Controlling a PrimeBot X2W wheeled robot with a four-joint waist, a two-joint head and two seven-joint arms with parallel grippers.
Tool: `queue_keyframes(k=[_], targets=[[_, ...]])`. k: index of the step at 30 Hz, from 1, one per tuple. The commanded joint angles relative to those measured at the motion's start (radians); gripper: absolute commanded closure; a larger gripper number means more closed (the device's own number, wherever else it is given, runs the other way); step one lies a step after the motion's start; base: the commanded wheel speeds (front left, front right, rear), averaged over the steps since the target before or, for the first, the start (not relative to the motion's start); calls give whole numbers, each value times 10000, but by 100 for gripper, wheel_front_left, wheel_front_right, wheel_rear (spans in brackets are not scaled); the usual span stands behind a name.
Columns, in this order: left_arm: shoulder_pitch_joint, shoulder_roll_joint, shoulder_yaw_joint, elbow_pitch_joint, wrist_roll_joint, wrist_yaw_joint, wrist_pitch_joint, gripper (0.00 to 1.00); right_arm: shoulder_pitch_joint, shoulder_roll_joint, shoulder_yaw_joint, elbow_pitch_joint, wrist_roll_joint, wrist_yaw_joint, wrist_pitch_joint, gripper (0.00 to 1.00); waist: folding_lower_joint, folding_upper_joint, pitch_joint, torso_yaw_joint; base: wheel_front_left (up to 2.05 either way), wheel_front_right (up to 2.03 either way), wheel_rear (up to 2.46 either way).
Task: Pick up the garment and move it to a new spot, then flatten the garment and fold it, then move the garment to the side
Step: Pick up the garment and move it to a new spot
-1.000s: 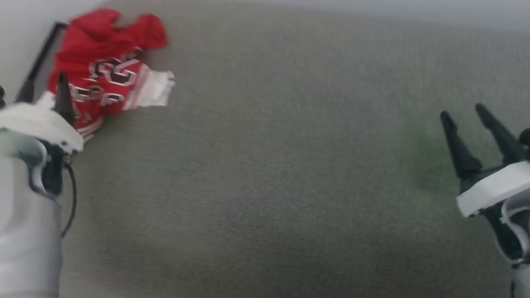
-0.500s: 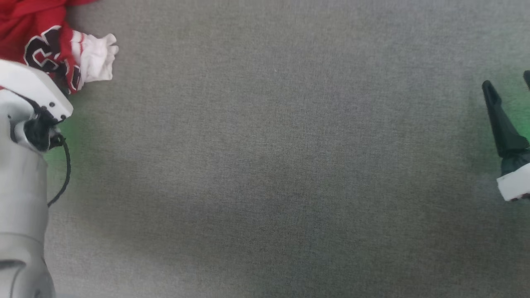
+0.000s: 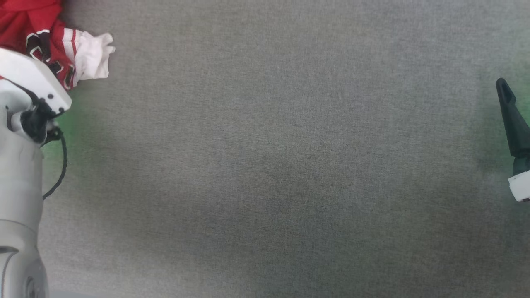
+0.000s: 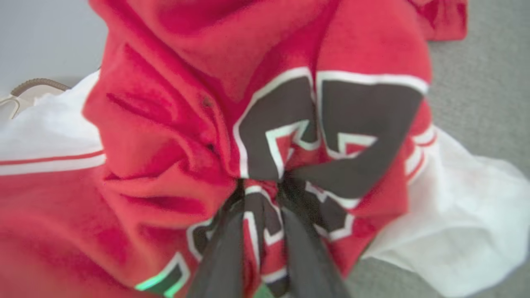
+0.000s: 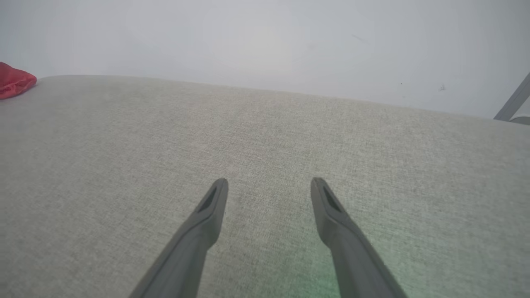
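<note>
- Red jersey T-shirt with white sleeves and black "23" print (image 3: 29,20) lies bunched at the far left corner of the grey fabric-covered counter (image 3: 265,165).
- Step: first pick-up. The grasp looks made, the lift is not yet done.
- Left pincer (image 4: 261,188) is clamped on a gathered pleat of the printed face, with creases radiating from its tips.
- Right pincer (image 5: 269,182) has jaws apart and empty, hovering over bare counter well apart from the shirt.
- Next, likely: raise the left arm and lift the shirt clear of the counter. The thin pinch may slip.
- Left forearm (image 3: 18,186) runs up the head view's left edge, wrist over the cloth.
</note>
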Motion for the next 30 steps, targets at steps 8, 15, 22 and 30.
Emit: queue_keyframes(k=[8, 15, 22, 30], targets=[[-332, 680, -593, -418, 584, -455, -1508, 100, 214, 358, -69, 398, -25, 0, -298, 0, 0, 0, -1137, 214, 0, 0, 0], [-851, 1193, -1256, -1233, 1068, -696, -2154, 100, 441, 761, 58, 828, -88, -1, -496, 0, 0, 0, -2261, 485, 0, 0, 0], [-1179, 1353, -1972, -2796, 1420, -828, -1797, 100, 630, 1271, 207, 1199, -159, 0, -719, 0, 0, 0, -3265, 661, 0, 0, 0], [-167, 1416, -2465, -5947, 1099, -880, -198, 100, 690, 1692, 263, 1523, -267, 0, -959, 0, 0, 0, -3991, 388, 0, 0, 0]])
